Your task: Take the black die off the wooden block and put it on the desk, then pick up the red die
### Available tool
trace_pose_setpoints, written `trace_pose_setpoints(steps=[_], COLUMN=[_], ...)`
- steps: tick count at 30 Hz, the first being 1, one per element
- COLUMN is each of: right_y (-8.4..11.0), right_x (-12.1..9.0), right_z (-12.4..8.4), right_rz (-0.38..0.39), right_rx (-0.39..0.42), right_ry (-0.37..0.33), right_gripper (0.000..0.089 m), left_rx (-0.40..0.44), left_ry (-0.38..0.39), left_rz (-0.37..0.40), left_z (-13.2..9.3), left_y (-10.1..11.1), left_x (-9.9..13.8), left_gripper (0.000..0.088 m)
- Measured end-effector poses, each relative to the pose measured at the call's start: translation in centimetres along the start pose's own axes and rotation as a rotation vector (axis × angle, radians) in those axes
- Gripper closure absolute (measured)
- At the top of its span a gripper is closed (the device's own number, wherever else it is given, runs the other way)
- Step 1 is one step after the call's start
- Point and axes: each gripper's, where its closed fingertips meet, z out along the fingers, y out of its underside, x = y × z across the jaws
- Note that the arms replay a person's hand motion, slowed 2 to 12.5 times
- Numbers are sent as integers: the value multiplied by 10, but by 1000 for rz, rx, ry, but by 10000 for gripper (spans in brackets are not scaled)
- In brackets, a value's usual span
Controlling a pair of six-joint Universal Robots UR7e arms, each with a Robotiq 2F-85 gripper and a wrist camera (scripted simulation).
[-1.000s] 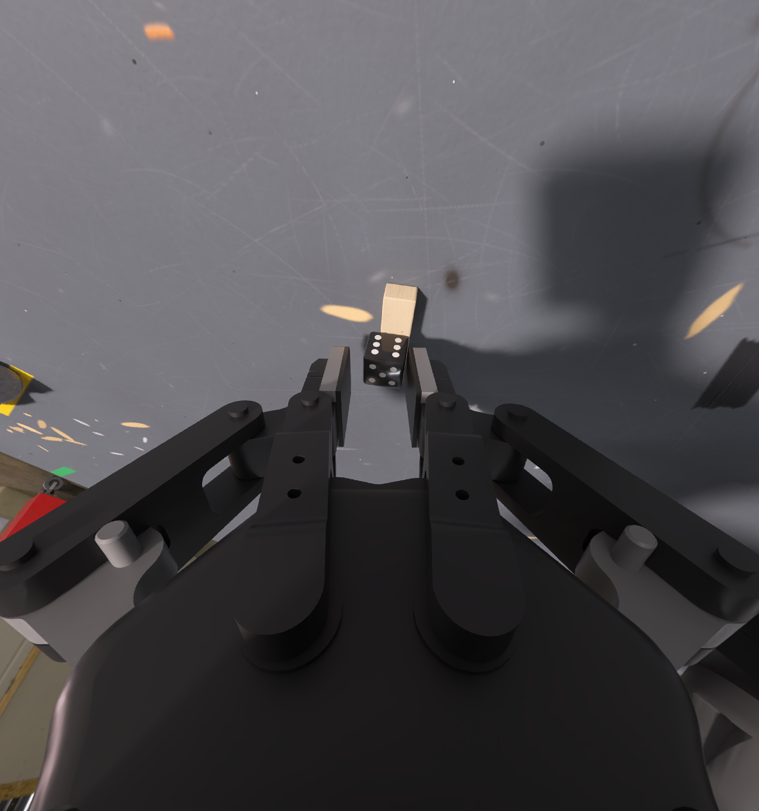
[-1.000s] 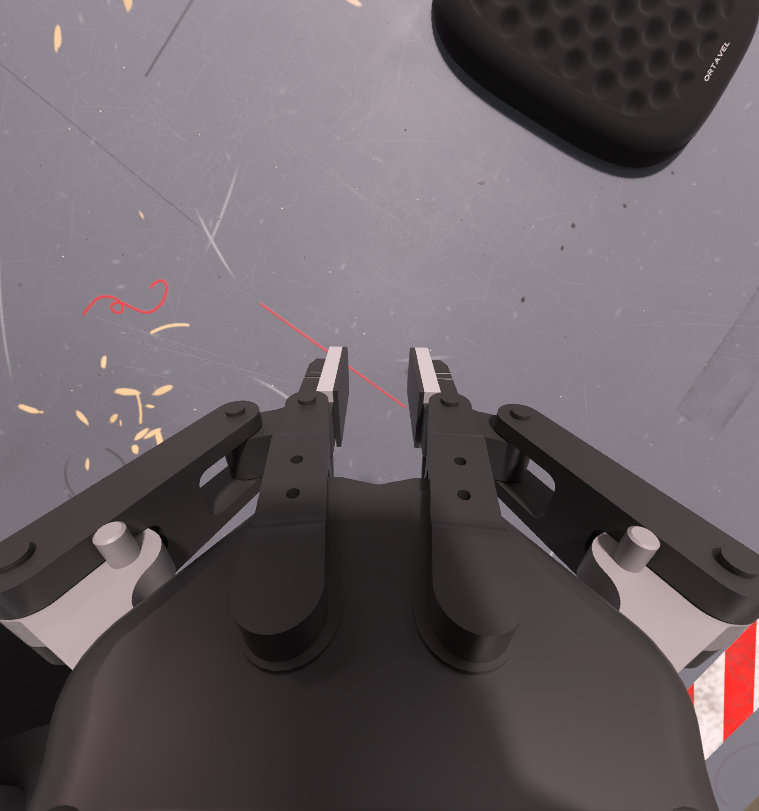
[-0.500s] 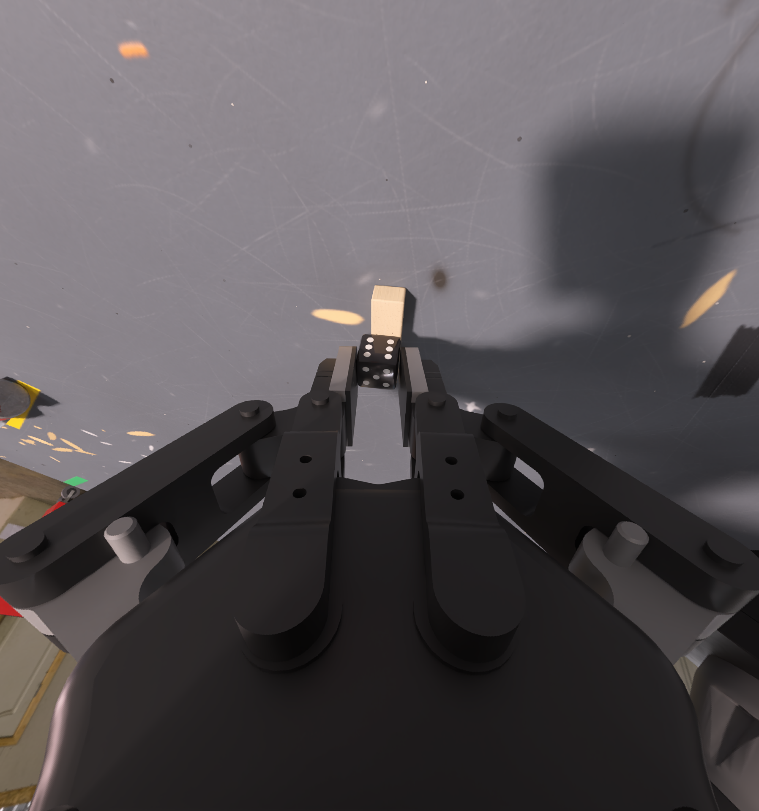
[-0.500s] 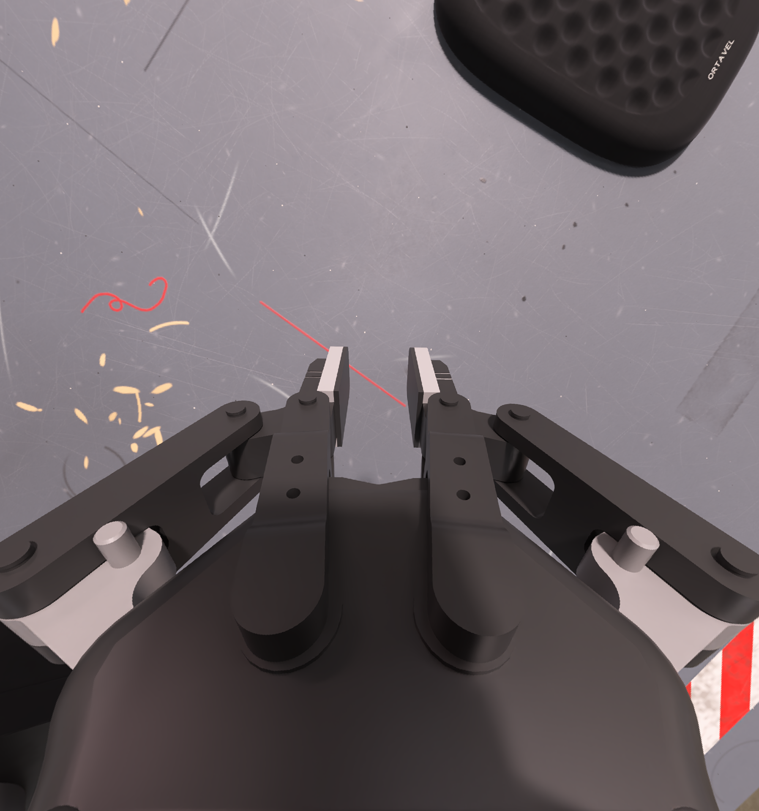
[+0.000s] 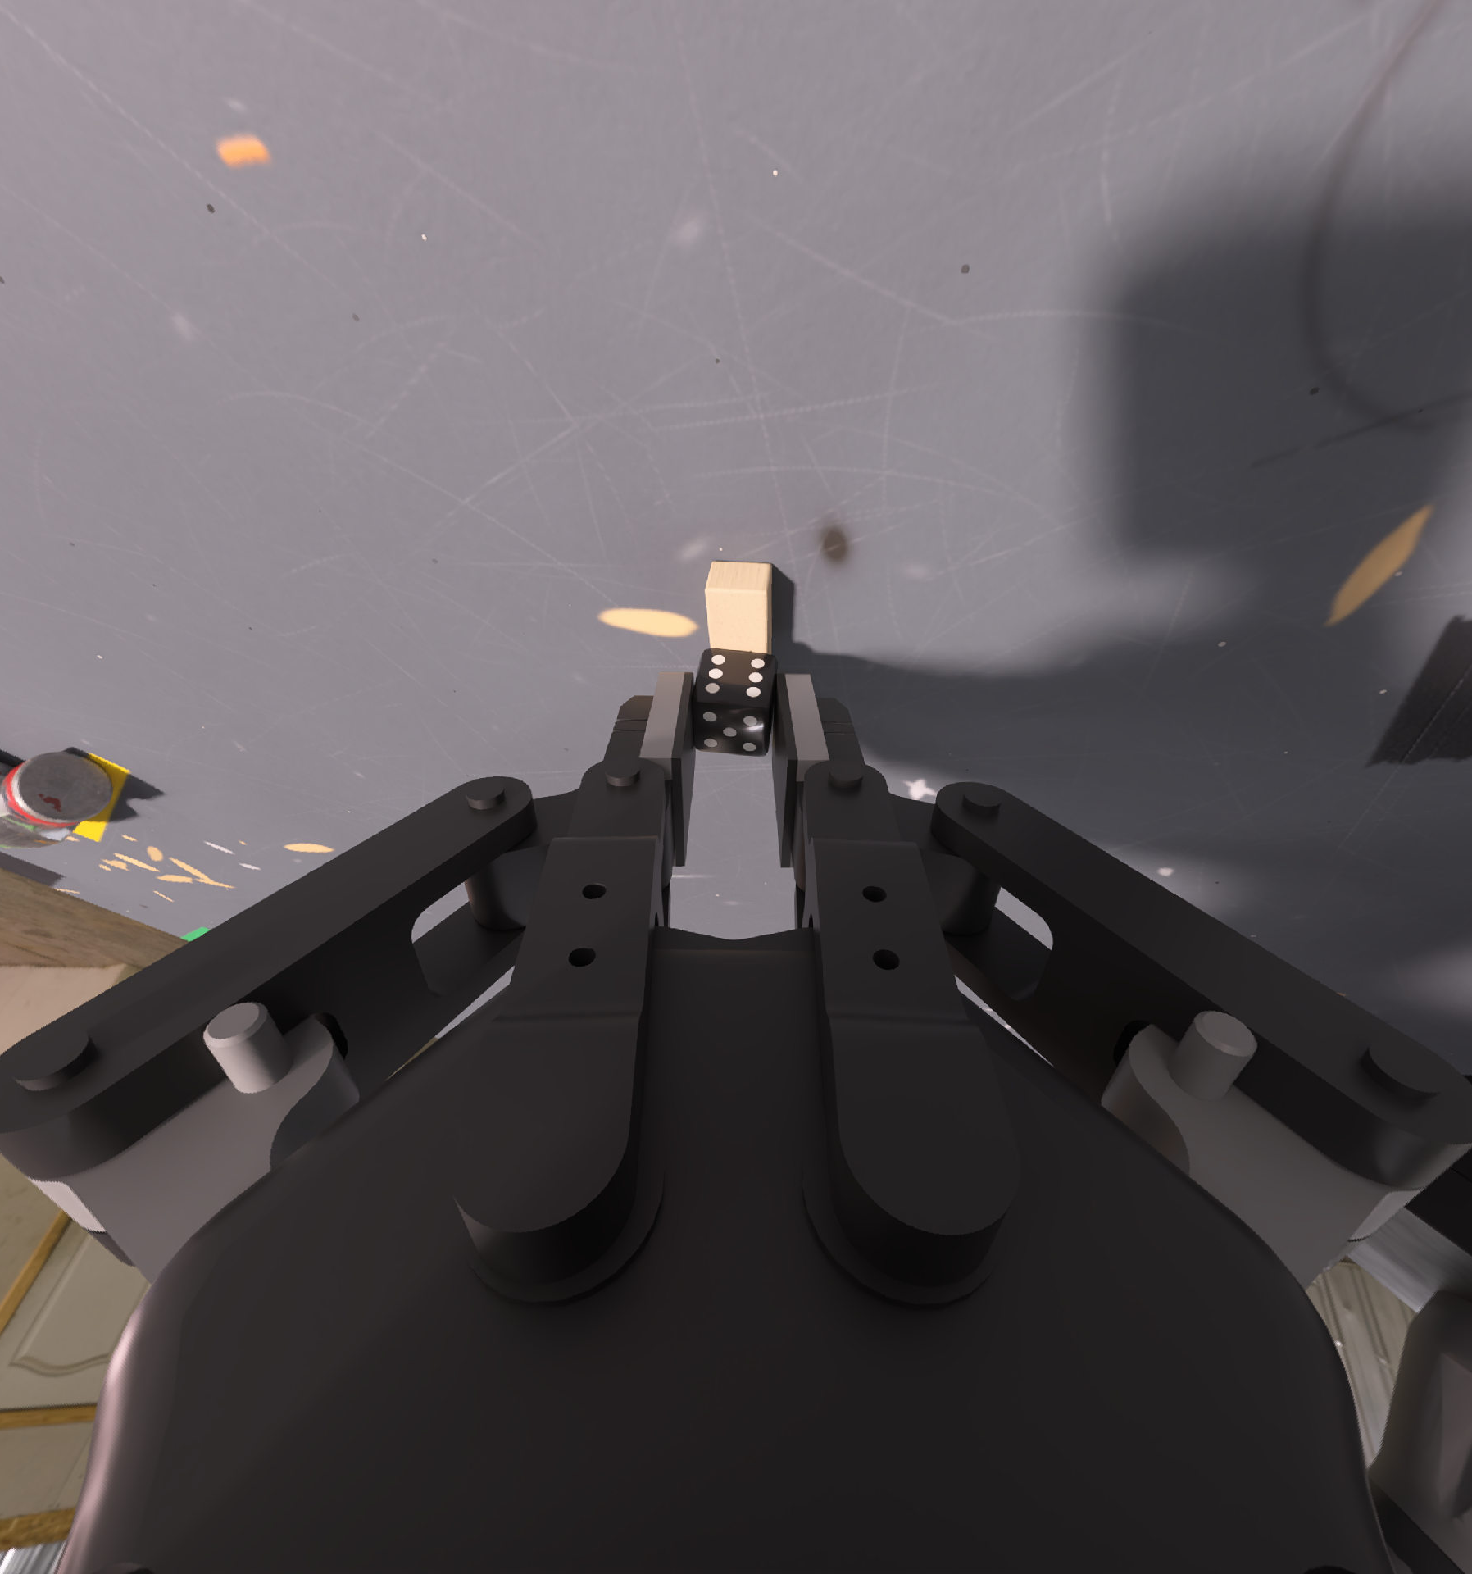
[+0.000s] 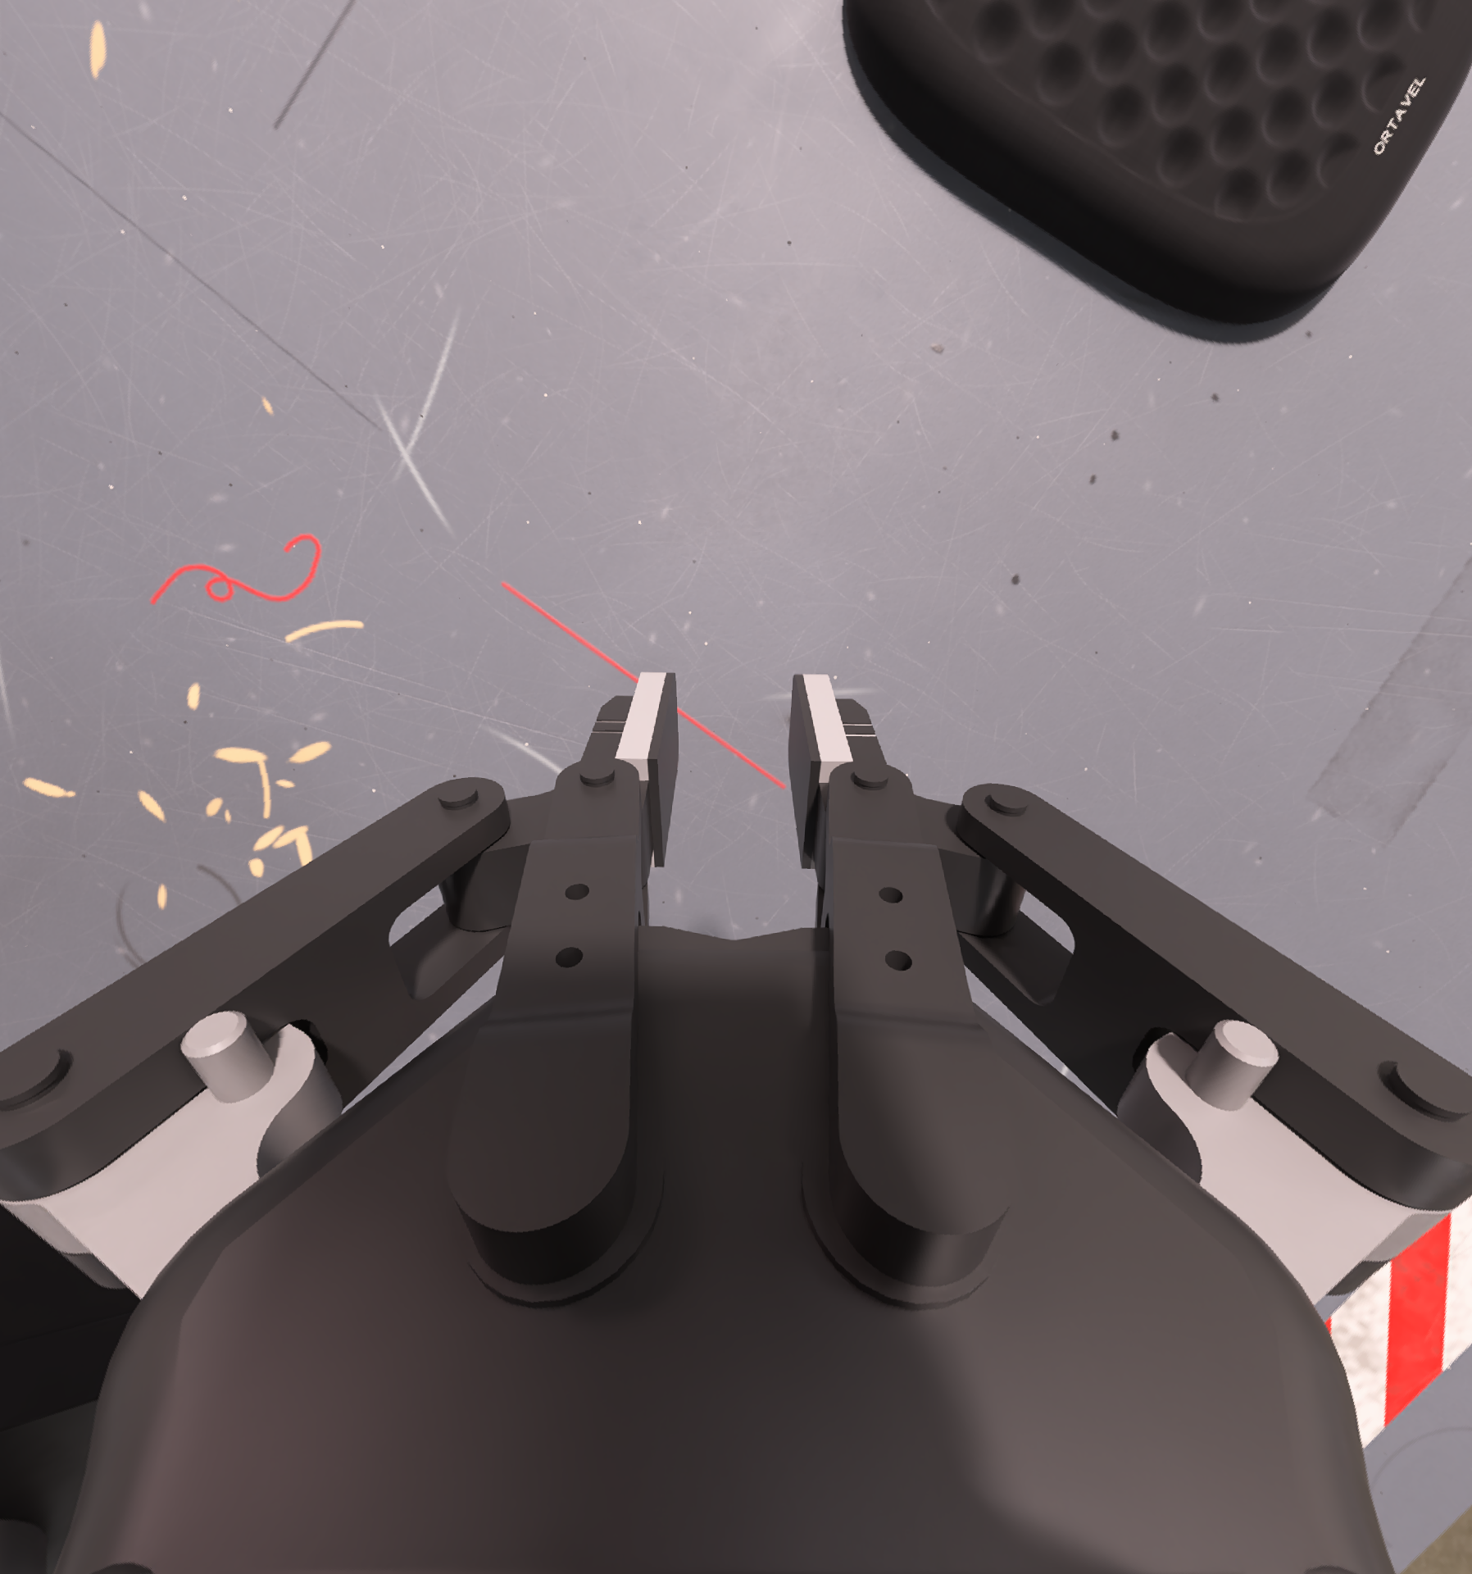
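Observation:
In the left wrist view, the black die (image 5: pixel 734 703) with white pips sits between the pads of my left gripper (image 5: pixel 734 720), which press on both of its sides. The pale wooden block (image 5: pixel 737 606) shows just beyond the die on the grey desk (image 5: pixel 460 383); I cannot tell whether the die still touches it. My right gripper (image 6: pixel 733 724) is open and empty above the bare grey desk (image 6: pixel 715 426), over a thin red line. No red die is in either view.
A round metal tin (image 5: pixel 56 794) on a yellow patch lies at the desk's left edge. A dark flat strip (image 5: pixel 1448 690) lies to the right. A black dimpled pad (image 6: pixel 1184 136) lies far right of my right gripper; red-and-white striped tape (image 6: pixel 1431 1286) marks the desk's edge.
My left gripper closed its fingers onto the black die. In the last half second it barely shifted. The right gripper has hardly moved.

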Motion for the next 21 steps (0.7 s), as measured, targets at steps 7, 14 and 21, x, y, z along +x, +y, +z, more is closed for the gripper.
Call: trace_pose_setpoints(steps=[7,14,21], right_y=[0,1,1], right_x=[0,0,-1], right_z=[1,3,3], right_rz=[-2,-5,-6], right_rx=[-7,-19,-23], right_ry=[2,3,3], right_gripper=[654,654,654], left_rx=[11,17,25], left_ry=[9,23,39], left_rz=[10,10,12], left_z=[-1,-3,-4], left_y=[-2,-3,-4], left_x=[5,9,13], left_gripper=[716,716,719])
